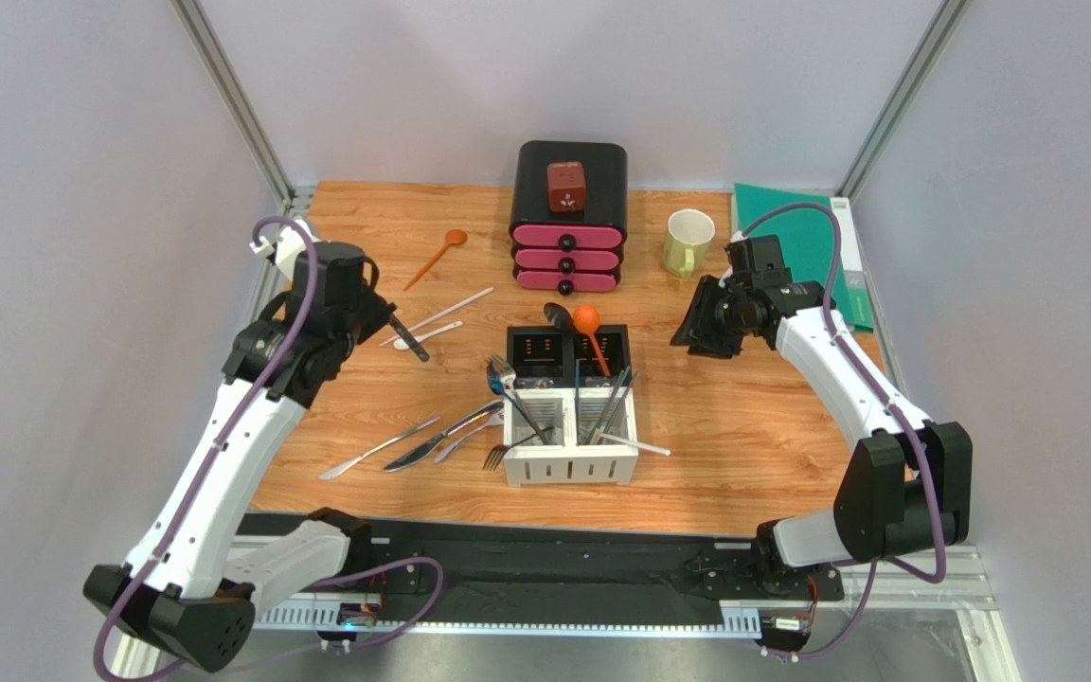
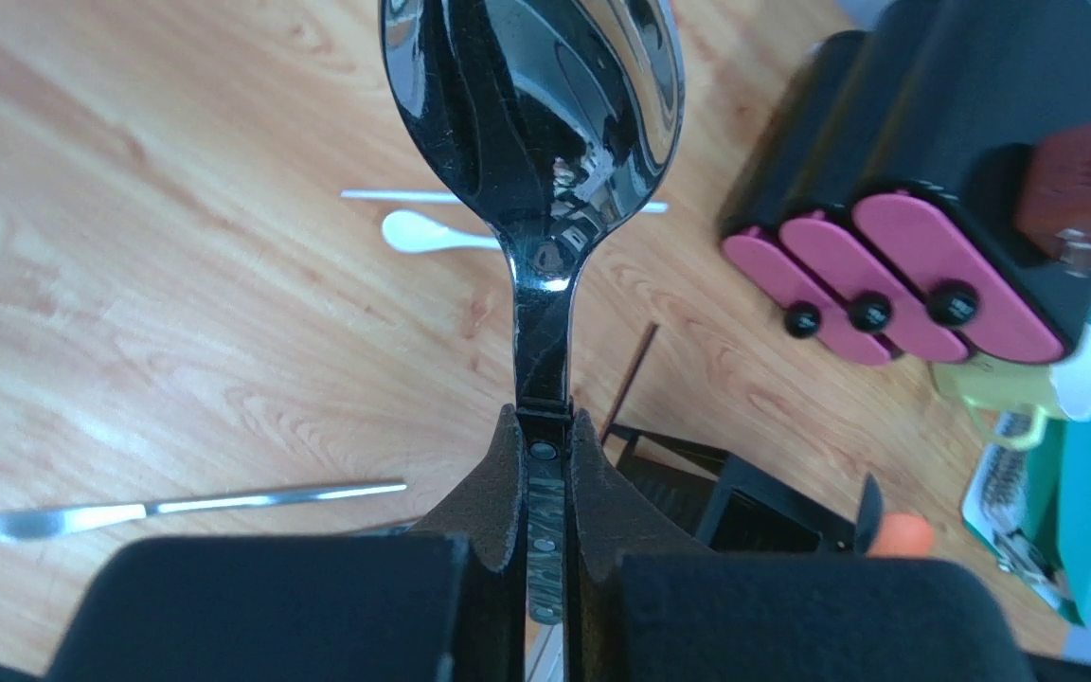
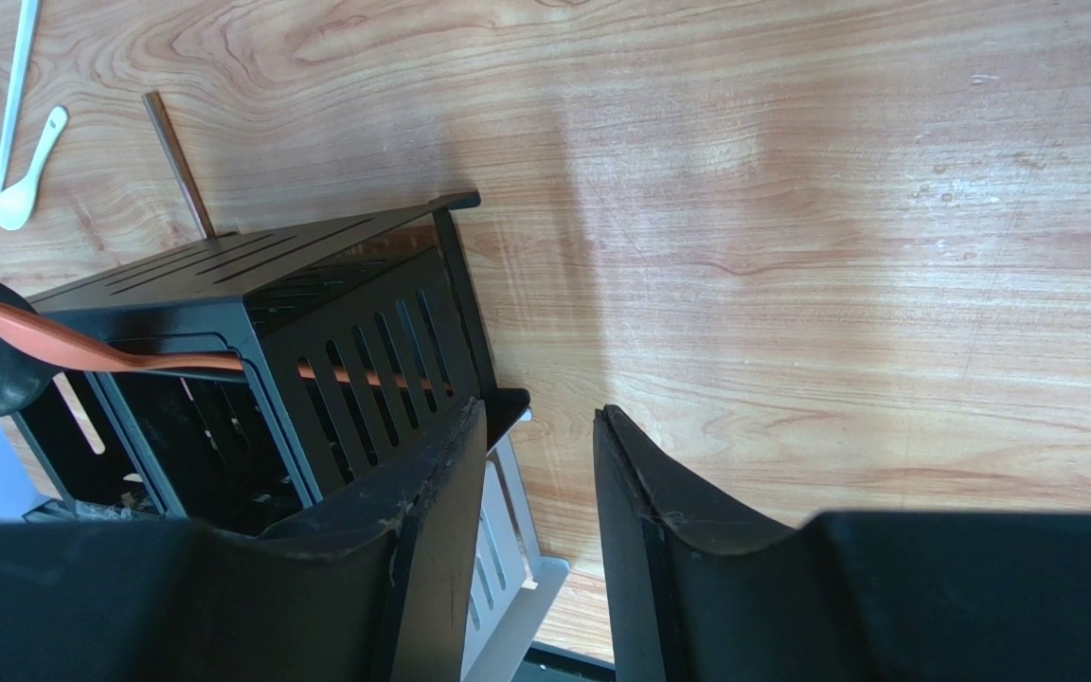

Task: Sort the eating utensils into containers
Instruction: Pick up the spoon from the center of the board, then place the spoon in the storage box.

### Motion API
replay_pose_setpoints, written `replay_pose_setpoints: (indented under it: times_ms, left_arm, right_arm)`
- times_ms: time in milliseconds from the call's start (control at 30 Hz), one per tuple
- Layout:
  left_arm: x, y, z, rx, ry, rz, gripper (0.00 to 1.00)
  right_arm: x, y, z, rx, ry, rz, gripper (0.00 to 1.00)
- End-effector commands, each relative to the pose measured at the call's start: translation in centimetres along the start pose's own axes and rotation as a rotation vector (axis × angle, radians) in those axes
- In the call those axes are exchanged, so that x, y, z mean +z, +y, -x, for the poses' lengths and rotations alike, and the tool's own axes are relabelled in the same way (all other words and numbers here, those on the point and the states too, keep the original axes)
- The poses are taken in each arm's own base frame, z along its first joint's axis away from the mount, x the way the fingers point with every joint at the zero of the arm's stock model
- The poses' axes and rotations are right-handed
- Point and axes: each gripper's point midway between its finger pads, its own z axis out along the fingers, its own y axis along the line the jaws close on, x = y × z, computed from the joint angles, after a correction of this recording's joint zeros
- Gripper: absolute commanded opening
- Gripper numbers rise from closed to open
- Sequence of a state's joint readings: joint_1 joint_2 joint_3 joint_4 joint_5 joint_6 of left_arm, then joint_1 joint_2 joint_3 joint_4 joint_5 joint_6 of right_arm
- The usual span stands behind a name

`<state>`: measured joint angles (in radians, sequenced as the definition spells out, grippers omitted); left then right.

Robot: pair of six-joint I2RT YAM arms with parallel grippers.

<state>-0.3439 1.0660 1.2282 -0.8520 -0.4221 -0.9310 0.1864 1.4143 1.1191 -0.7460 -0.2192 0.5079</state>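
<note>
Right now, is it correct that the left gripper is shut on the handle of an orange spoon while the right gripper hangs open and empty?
Not quite: the left wrist view shows the left gripper shut on a glossy dark spoon, not an orange one. The rest holds: the right gripper is open and empty.
</note>
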Motion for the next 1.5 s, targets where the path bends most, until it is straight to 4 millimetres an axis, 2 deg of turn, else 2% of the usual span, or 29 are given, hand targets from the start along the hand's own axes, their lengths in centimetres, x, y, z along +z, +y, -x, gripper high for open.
replay_pose_setpoints:
  times_ms: [0,167,333,367,567,600,767,800,867,900,933,1000,1033,1100,1167,1300,1467]
  left_arm:
    - [-1.2,-2.2,1.5,0.108,-0.054,-0.143,0.00]
    - [-0.9,-5.8,2.1,0.198,-0.046,-0.262,0.00]
    - [1.2,-9.8,0.4,0.285,0.028,-0.333,0.00]
    - [0.9,-10.9,0.1,0.299,0.029,-0.357,0.00]
    - [2.4,-14.0,-1.2,0.308,0.044,-0.395,0.00]
    - [2.4,-14.7,-1.8,0.325,0.051,-0.406,0.00]
    - [1.0,-18.2,-2.0,0.333,0.037,-0.478,0.00]
    - [1.4,-18.8,-2.6,0.337,0.050,-0.486,0.00]
    - [0.8,-20.4,-3.3,0.332,0.064,-0.529,0.00]
    - [1.2,-21.0,-4.3,0.340,0.083,-0.533,0.00]
    - [0.5,-22.3,-5.0,0.345,0.087,-0.570,0.00]
    - [0.6,-23.5,-6.7,0.360,0.105,-0.596,0.00]
    - [-0.1,-24.7,-7.7,0.375,0.101,-0.637,0.00]
    - [0.2,-25.9,-9.2,0.401,0.095,-0.666,0.00]
    - [0.4,-26.5,-11.2,0.430,0.105,-0.685,0.00]
    - [1.4,-27.1,-14.0,0.482,0.105,-0.705,0.00]
    - [1.4,-27.1,-15.8,0.520,0.090,-0.705,0.00]
  right_arm:
    - [-0.5,0.9,0.9,0.012,-0.043,0.038,0.39]
    - [-0.6,1.4,1.4,0.022,-0.054,0.052,0.38]
    - [-0.8,1.8,2.0,0.018,-0.067,0.059,0.38]
    - [-0.9,1.8,2.1,0.016,-0.070,0.061,0.38]
    - [-1.0,1.9,2.2,0.020,-0.073,0.061,0.38]
    - [-1.0,1.8,2.1,0.019,-0.071,0.058,0.38]
    - [-0.8,1.4,1.7,0.024,-0.062,0.048,0.38]
    - [-0.8,1.5,1.7,0.022,-0.062,0.048,0.39]
    - [-0.8,1.5,1.8,0.024,-0.062,0.048,0.38]
    - [-0.8,1.5,1.8,0.020,-0.063,0.049,0.38]
    - [-0.8,1.6,1.8,0.019,-0.063,0.049,0.39]
    - [-0.9,1.6,1.8,0.016,-0.062,0.048,0.38]
    - [-0.9,1.5,1.9,0.015,-0.063,0.047,0.39]
    - [-0.9,1.4,1.7,0.013,-0.056,0.043,0.39]
    - [-1.0,1.3,1.5,0.010,-0.050,0.042,0.39]
    - [-1.0,0.9,0.8,0.005,-0.036,0.028,0.39]
    - [-0.9,0.6,0.4,0.008,-0.026,0.024,0.39]
